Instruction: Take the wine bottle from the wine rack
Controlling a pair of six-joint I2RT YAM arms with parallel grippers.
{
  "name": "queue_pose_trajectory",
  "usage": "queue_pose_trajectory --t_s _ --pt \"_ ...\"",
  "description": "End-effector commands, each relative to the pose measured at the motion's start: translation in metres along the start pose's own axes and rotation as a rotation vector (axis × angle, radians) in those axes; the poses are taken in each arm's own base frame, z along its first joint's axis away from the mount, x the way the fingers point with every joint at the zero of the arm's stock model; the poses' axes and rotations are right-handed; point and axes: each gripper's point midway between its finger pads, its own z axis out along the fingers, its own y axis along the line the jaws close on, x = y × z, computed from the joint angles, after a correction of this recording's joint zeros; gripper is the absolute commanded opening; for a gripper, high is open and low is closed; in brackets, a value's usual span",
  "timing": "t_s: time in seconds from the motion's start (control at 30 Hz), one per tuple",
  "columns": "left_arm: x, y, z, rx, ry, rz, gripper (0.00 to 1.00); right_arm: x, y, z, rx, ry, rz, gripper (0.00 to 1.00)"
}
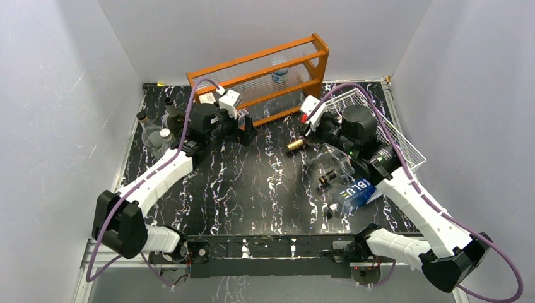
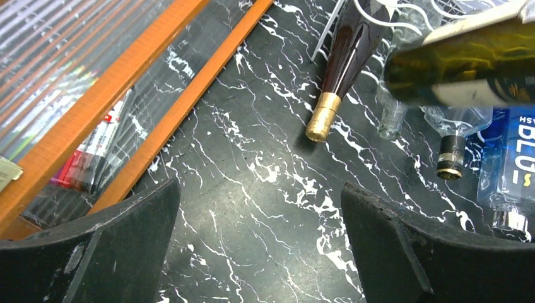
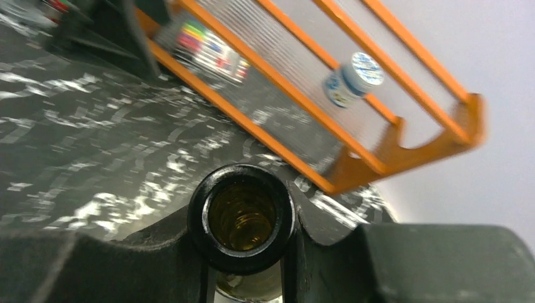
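Wine bottle (image 3: 243, 218) sits between the right jaws, clamped shut on its neck, open mouth facing back up the wrist, with the wine rack (image 1: 407, 148) just behind. Left jaws gape empty, farther off.

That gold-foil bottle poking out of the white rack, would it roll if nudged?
Likely: the gold-foil bottle lies on its side, though the white rack around its body may check it. It looks like glass, so probably heavy, slick and breakable.
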Motion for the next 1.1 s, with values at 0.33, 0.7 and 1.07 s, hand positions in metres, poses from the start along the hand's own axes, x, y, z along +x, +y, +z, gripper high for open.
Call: queue_pose_trajectory --t_s 0.33,0.7,1.07 --pt "-0.017 0.007 -0.052 -0.194 -0.001 -0.141 0.98 -0.077 0.05 0.005 -0.252 -0.418 0.431 0.0" --pt "0.008 -0.093 -0.103 0.29 0.13 -0.324 0.98 -0.038 0.086 0.028 -0.319 -0.352 0.499 0.0" --pt "-0.004 -0.118 -0.11 0.365 0.096 -0.275 0.98 -0.03 0.115 0.029 -0.39 -0.305 0.493 0.43"
